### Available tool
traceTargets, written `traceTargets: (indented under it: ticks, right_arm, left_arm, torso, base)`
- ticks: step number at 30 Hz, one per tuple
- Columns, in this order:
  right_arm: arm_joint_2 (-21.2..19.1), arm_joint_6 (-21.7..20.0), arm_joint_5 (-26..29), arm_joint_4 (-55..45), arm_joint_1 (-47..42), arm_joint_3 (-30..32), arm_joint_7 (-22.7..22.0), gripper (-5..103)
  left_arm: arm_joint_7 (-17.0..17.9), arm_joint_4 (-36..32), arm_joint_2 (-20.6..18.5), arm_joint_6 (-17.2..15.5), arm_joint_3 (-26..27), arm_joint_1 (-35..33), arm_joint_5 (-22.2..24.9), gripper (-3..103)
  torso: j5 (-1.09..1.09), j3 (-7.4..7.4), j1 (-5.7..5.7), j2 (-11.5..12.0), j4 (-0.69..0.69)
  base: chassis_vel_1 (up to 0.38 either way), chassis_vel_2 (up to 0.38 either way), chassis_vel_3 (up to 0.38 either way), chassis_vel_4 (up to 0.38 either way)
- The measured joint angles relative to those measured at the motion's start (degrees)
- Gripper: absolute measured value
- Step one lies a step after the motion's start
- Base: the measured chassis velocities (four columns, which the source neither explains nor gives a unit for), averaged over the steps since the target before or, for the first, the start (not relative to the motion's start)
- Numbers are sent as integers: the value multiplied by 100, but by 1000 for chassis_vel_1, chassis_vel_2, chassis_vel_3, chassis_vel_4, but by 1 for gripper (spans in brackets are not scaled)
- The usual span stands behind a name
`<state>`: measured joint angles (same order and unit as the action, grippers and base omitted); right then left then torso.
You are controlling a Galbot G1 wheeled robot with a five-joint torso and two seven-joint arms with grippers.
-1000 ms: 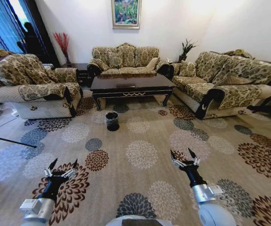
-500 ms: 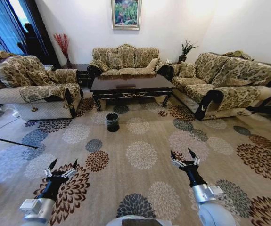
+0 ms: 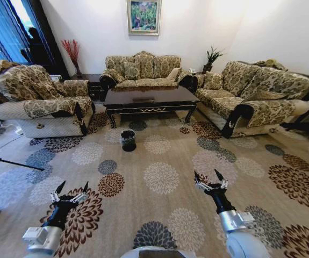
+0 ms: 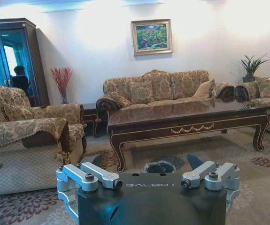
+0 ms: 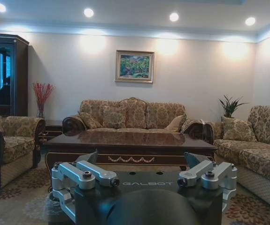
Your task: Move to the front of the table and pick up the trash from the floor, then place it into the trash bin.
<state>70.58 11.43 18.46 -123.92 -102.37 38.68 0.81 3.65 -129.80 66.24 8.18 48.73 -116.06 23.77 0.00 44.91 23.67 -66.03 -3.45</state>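
One dark glossy coffee table (image 3: 148, 99) ahead, long axis across the view, ringed by three patterned sofas. One black trash bin (image 3: 128, 140) upright on the flowered floor (image 3: 159, 177), just before the coffee table's left front leg. Two end effectors, left end effector (image 3: 69, 192) and right end effector (image 3: 209, 179), low over carpet, fingers spread, holding nothing.

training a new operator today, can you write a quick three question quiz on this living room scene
1. True or false: the trash bin stands on the carpet in front of the coffee table.
2. The left hand and right hand are: A) both open and empty, B) both shut on trash, C) one open, one shut.
3. Fill in: on the wall above the far sofa hangs a framed ____.

Key: 1 true; 2 A; 3 painting.
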Motion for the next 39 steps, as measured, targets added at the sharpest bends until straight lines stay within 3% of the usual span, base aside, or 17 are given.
traceTargets:
  ticks: [8, 39]
  right_arm:
    - [0, 0, 0, 0, 0, 0, 0, 100]
    - [0, 0, 0, 0, 0, 0, 0, 100]
  left_arm:
    - [0, 0, 0, 0, 0, 0, 0, 100]
    - [0, 0, 0, 0, 0, 0, 0, 100]
  torso:
    - [0, 71, 59, -128, 0]
    - [0, 39, 35, -70, 0]
  base:
    - [0, 0, 0, 0]
    - [0, 0, 0, 0]
